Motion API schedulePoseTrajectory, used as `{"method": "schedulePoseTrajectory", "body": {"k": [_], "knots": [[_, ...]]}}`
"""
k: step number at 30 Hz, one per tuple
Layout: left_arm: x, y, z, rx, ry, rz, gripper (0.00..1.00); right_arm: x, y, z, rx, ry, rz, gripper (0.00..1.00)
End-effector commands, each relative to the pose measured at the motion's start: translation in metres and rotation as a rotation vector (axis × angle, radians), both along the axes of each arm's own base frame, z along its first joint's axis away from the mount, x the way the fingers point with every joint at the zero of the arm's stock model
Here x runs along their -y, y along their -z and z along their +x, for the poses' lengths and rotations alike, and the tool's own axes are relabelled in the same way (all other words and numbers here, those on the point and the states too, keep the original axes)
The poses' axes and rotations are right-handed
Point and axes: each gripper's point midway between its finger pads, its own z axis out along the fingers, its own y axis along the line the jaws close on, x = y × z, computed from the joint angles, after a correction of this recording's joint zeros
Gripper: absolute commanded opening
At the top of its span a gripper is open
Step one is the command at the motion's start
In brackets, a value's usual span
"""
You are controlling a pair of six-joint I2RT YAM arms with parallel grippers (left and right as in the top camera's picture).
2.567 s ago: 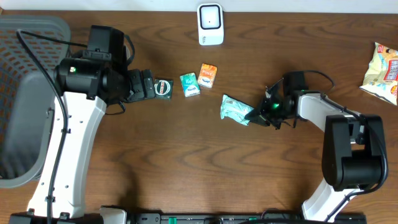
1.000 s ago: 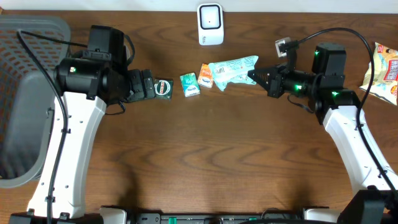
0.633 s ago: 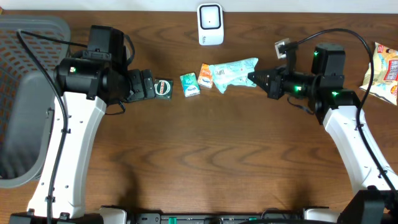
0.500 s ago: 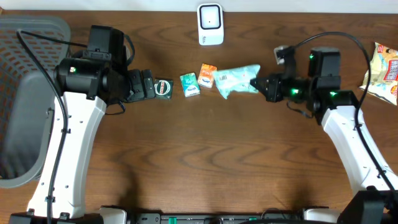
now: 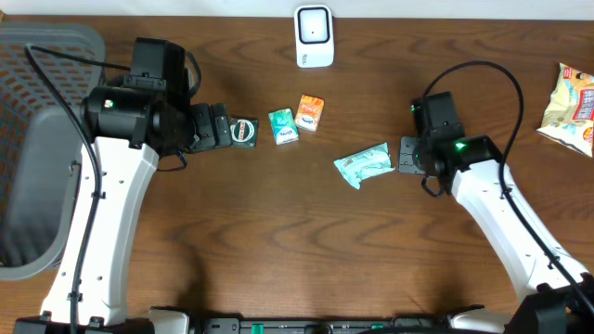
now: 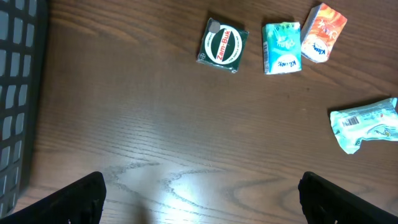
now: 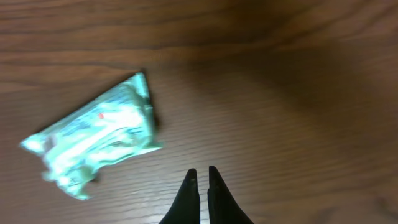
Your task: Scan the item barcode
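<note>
A mint-green packet (image 5: 364,165) lies flat on the brown table, right of centre. In the left wrist view the packet (image 6: 367,123) shows a barcode at its left end. My right gripper (image 5: 406,158) hangs just right of it, shut and empty. In the right wrist view its closed tips (image 7: 203,173) stand apart from the blurred packet (image 7: 93,143), which lies up and to the left. The white scanner (image 5: 314,35) stands at the table's far edge. My left gripper (image 5: 223,128) is wide open over bare wood, its fingers (image 6: 74,196) at the frame's lower corners.
A green Zam-Buk box (image 5: 244,131), a green pack (image 5: 283,126) and an orange pack (image 5: 311,111) lie in a row left of centre. A snack bag (image 5: 571,107) lies at the far right. A grey basket (image 5: 37,139) fills the left edge.
The right arm came back from in front of the scanner. The packet, earlier held up in its jaws, now lies on the table apart from them. The left arm has not moved.
</note>
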Motion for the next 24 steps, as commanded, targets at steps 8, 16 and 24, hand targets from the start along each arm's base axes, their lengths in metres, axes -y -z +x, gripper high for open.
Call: {"method": "schedulePoseTrajectory", "body": {"k": [8,16,24], "knots": [[-0.002,-0.001,0.001,0.003,-0.002,0.006,0.98,-0.054,-0.001,0.023,0.047,-0.085,0.262,0.46],[-0.002,-0.001,0.001,0.003,-0.002,0.006,0.98,-0.068,0.046,0.041,-0.043,-0.088,0.394,0.78],[-0.002,-0.001,0.001,0.003,-0.002,0.006,0.98,-0.063,0.074,0.059,-0.082,-0.115,0.628,0.76]]}}
